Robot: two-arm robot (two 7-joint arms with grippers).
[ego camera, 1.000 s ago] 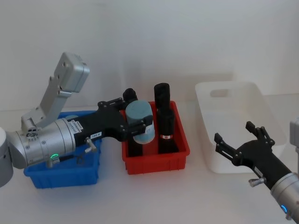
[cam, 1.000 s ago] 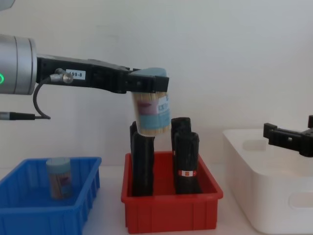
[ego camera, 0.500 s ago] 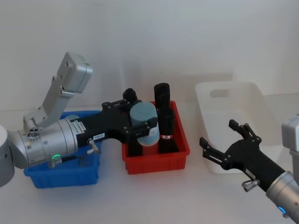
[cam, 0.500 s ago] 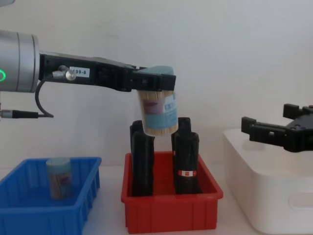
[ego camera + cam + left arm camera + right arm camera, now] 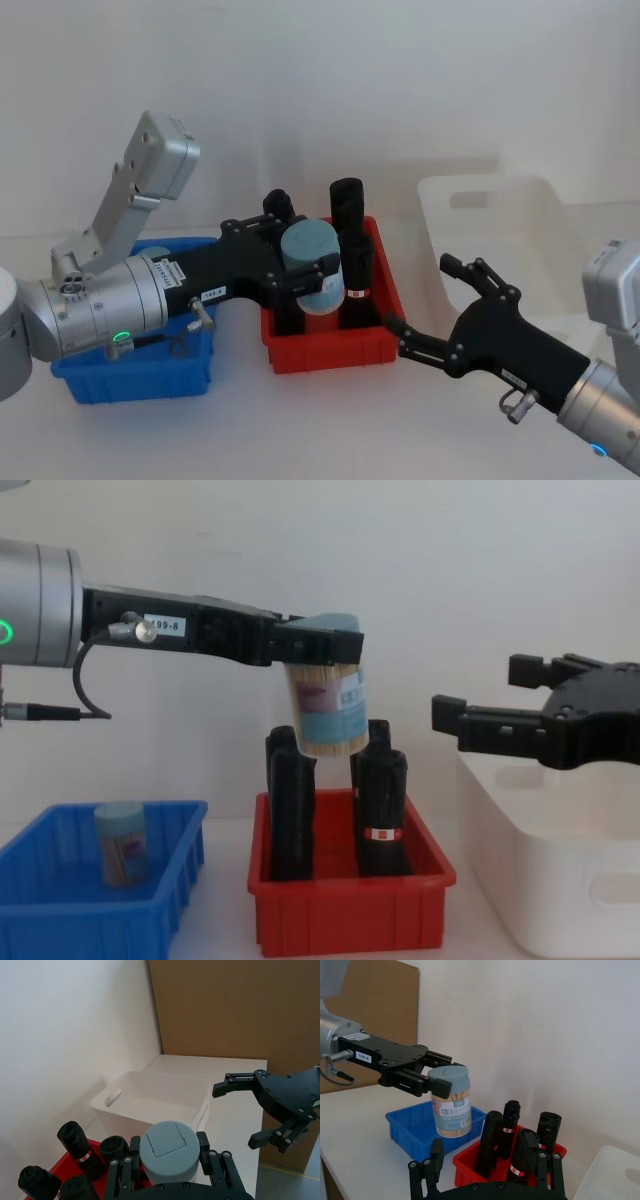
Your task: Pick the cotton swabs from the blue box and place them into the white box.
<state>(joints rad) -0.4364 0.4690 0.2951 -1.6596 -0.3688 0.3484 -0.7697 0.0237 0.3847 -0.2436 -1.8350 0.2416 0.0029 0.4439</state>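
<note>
My left gripper (image 5: pixel 308 268) is shut on a tub of cotton swabs (image 5: pixel 312 262), gripping it at its pale blue cap (image 5: pixel 322 645). The clear tub (image 5: pixel 328 716) hangs upright in the air above the red bin. The left wrist view looks down on its cap (image 5: pixel 169 1149). A second swab tub (image 5: pixel 121 842) stands in the blue box (image 5: pixel 60 912) at the left. My right gripper (image 5: pixel 420 295) is open, its fingers spread, just right of the red bin and in front of the white box (image 5: pixel 500 205). In the chest view the right gripper (image 5: pixel 478 695) is level with the held tub.
A red bin (image 5: pixel 335 352) with several tall black bottles (image 5: pixel 382 810) stands between the blue box (image 5: pixel 130 382) and the white box (image 5: pixel 545 880), directly under the held tub. A white wall runs close behind the table.
My right gripper has swung left from in front of the white box toward the red bin and the held tub. The left gripper has carried the tub slightly to the right.
</note>
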